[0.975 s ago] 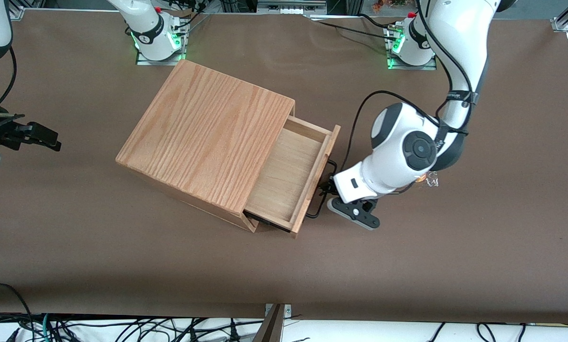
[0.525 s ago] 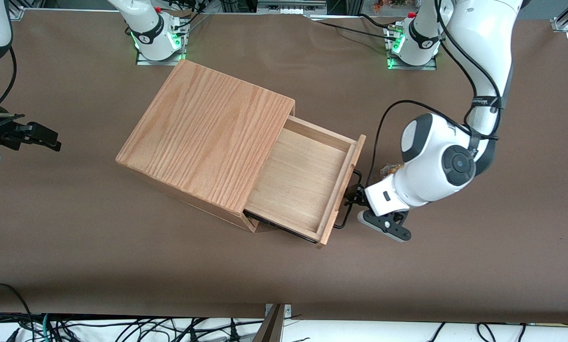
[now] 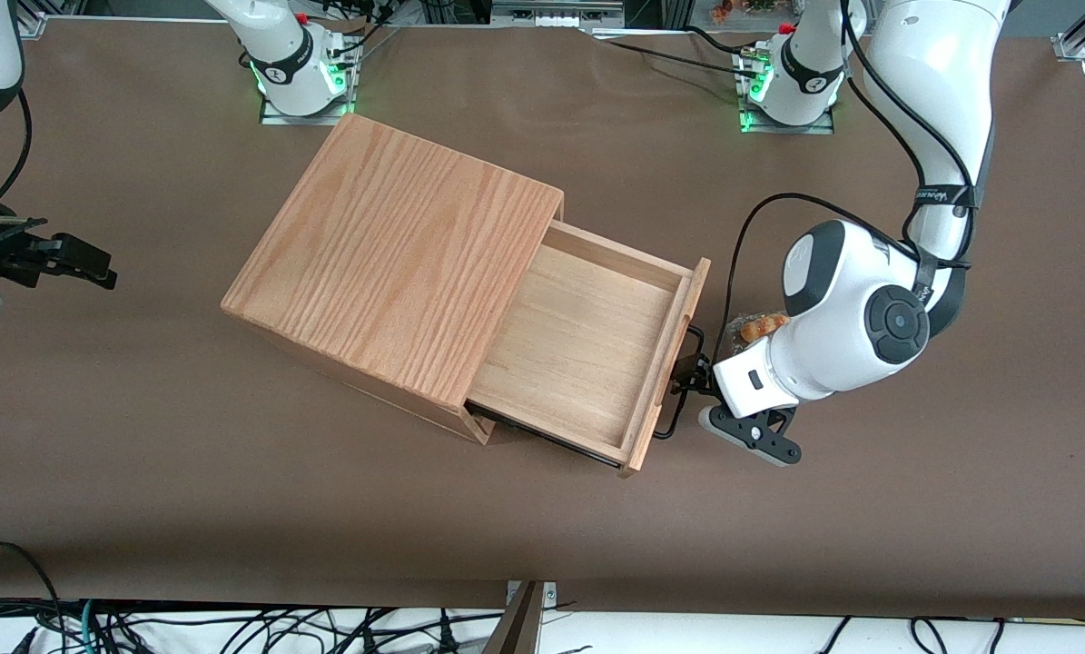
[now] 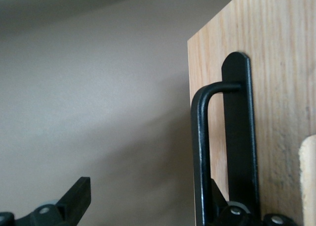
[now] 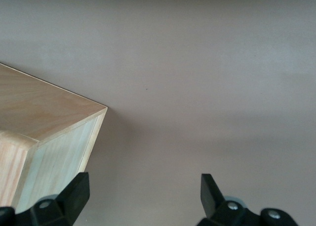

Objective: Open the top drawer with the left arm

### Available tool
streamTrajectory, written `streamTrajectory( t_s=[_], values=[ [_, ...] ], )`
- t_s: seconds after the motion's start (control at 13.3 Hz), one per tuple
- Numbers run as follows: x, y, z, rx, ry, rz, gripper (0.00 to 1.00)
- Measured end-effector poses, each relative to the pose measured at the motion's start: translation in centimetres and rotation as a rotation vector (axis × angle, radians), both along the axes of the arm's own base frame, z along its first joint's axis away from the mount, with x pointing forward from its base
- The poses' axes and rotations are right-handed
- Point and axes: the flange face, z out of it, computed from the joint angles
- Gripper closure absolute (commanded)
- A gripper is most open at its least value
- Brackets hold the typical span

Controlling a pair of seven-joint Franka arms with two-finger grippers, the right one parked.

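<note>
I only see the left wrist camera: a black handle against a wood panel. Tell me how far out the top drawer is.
Observer: In the front view the top drawer stands well out of the cabinet, and most of its floor shows.
Operator: Report what's inside it.
Observer: Nothing lies on its floor.
Operator: Place the gripper along the handle.
Observer: The gripper is open and sits in front of the drawer, about midway along the handle.
Operator: Name anything near the arm.
Observer: A small orange-brown object lies on the table beside the left arm.
</note>
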Motion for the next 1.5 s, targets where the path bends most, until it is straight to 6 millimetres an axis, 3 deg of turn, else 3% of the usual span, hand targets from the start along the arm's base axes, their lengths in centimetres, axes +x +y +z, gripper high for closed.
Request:
streamTrajectory(
  t_s=[0.22, 0.6, 0.75, 0.97, 1.2, 1.5],
  values=[
    [-0.6, -0.2, 0.4, -0.015, 0.055, -0.004, 0.00],
    [-1.8, 0.7, 3.6, -0.091, 0.143, 0.005, 0.00],
    [-2.4, 1.8, 5.9, -0.086, 0.161, -0.001, 0.00],
    [-3.1, 6.5, 11.3, -0.052, 0.154, 0.014, 0.00],
    [-5.2, 11.2, 17.0, 0.093, 0.124, 0.021, 0.00],
    [-7.2, 14.0, 19.5, 0.325, 0.134, 0.018, 0.00]
  ],
)
